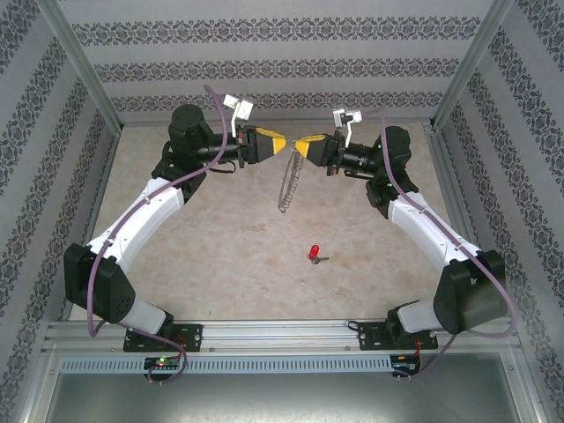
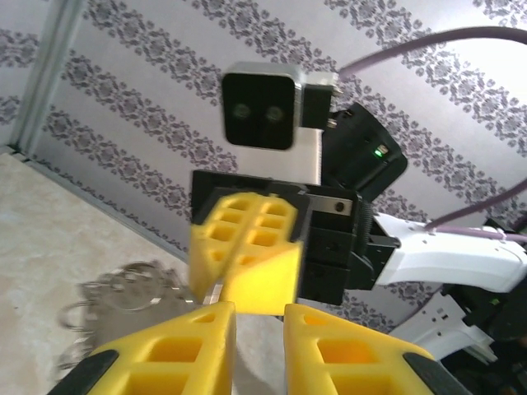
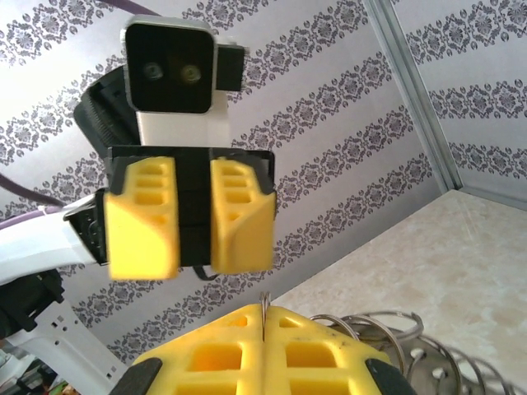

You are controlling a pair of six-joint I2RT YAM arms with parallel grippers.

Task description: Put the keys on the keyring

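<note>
The right claw (image 3: 263, 329) is pressed shut on the thin wire of the keyring (image 1: 287, 183), gripping it at the top so the loop hangs down from it. The left claw (image 1: 278, 146) faces it from the other side of the keyring's top, its jaws a narrow gap apart; I cannot tell whether they touch the wire. The red-headed key (image 1: 314, 254) lies flat on the counter (image 1: 220, 256), well apart from the keyring on the side nearer the arm bases, with no claw close to it. By my judgement nothing is threaded yet: the keyring is merely held up. What is left is opening the loop, fetching the key and sliding it on.
</note>
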